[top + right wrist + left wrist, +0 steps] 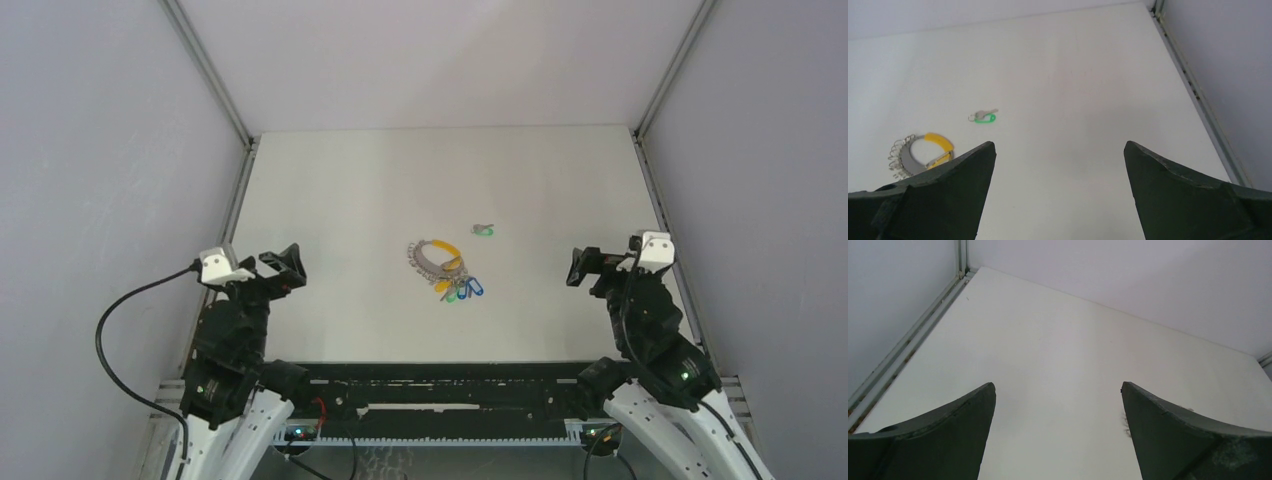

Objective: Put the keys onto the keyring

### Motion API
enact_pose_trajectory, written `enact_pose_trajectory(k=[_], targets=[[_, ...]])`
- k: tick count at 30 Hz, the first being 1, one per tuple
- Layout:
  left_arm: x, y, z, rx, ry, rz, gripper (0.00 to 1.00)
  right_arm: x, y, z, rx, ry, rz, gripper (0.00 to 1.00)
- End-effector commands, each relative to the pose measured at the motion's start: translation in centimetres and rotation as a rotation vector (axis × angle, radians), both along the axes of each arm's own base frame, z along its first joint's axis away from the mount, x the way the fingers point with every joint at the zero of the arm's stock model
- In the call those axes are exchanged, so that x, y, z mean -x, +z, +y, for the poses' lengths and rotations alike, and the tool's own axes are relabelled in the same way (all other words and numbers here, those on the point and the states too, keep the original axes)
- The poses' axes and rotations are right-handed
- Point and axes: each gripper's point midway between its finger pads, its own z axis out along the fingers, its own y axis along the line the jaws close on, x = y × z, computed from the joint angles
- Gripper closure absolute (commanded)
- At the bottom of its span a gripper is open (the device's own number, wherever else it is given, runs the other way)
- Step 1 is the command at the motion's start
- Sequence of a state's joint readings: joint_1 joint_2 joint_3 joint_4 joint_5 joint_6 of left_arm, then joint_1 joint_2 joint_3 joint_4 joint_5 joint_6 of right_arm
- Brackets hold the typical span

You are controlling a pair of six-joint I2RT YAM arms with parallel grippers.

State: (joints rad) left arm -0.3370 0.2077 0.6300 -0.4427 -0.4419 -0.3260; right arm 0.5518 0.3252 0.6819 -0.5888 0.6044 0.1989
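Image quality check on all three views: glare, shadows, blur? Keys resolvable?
Top external: flat, even light, no hard shadows or glare; keyring and lone green key tiny, little detail. Left wrist: left hand dark and soft-edged close to the lens, table pale and featureless. Right wrist: green key and keyring reasonably sharp; right hand dark, underexposed.

1. The keyring [432,257], a yellow-and-silver loop, lies flat in the middle of the table [330,200]
2. Blue, green and yellow keys [463,290] cluster touching its 5 o'clock edge
3. One green key [484,230] lies apart at its 2 o'clock
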Motion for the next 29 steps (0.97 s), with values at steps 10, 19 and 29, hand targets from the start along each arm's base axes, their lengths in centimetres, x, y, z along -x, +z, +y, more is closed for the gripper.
enact_pose_trajectory(k=[10,19,29], targets=[[2.2,3.3,2.8,0.08,0.117,-0.261,0.0,1.9,3.1,-2.9,-0.02,-0.071,-0.181,0.0],[2.5,3.4,3.0,0.069,0.118,-0.281,0.0,1.6,2.9,-2.4,-0.007,-0.044,-0.18,0.0],[2.7,3.5,2.9,0.073,0.112,-0.291,0.0,1.4,2.7,-2.4,-0.005,-0.043,-0.174,0.0]])
